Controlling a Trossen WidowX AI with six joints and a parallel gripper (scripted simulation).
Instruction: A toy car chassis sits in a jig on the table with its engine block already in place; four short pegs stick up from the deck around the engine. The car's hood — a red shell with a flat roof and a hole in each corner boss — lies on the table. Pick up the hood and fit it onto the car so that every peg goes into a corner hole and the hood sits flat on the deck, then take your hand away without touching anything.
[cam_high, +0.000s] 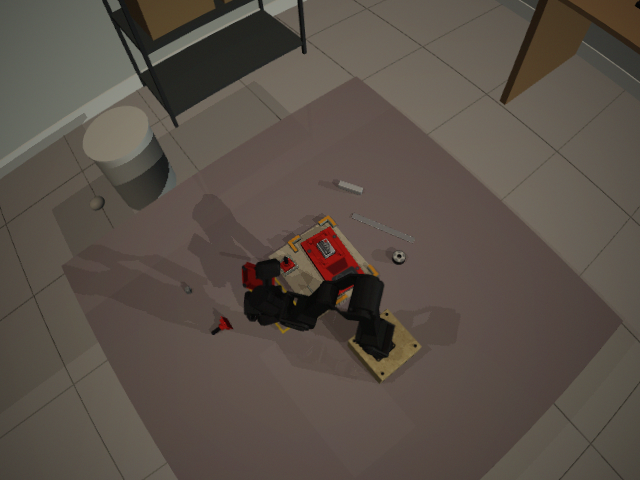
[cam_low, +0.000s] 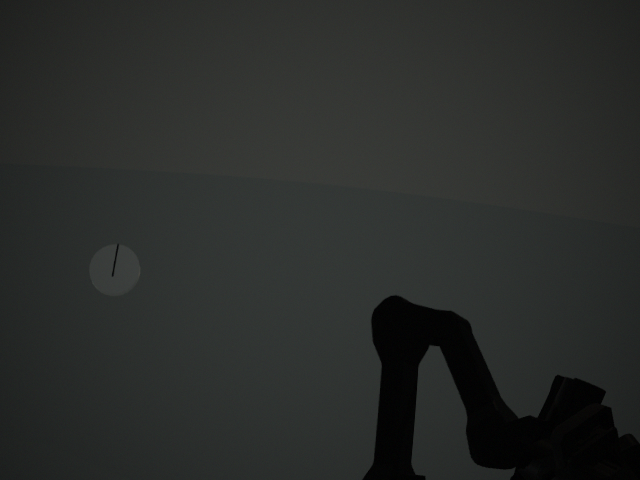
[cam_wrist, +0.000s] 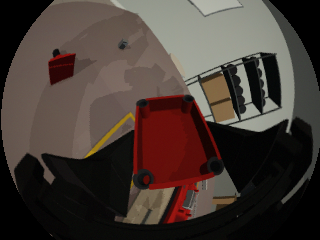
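Observation:
My gripper (cam_high: 262, 287) (cam_wrist: 171, 130) is shut on the red hood (cam_high: 250, 275) (cam_wrist: 167, 137), held up in the air at the left of the jig. The wrist view looks into the hood's hollow underside, with a dark round boss at each corner; the fingers are at its two sides. The red chassis (cam_high: 338, 262) (cam_wrist: 172, 212) lies in the jig (cam_high: 327, 220) with orange corner brackets. Its silver engine block (cam_high: 325, 248) (cam_wrist: 189, 199) is on the deck. The pegs are too small to tell clearly. The arm hides the chassis's near end. The gripper is dark at the lower right in the exterior view.
A small red part with a black knob (cam_high: 287, 265) stands beside the chassis. Another red part (cam_high: 224, 323) (cam_wrist: 62, 70) and a small grey piece (cam_high: 187, 289) (cam_wrist: 123, 44) lie left. A round wheel (cam_high: 398, 256), a flat bar (cam_high: 382, 227) and a pale block (cam_high: 351, 187) lie beyond the jig.

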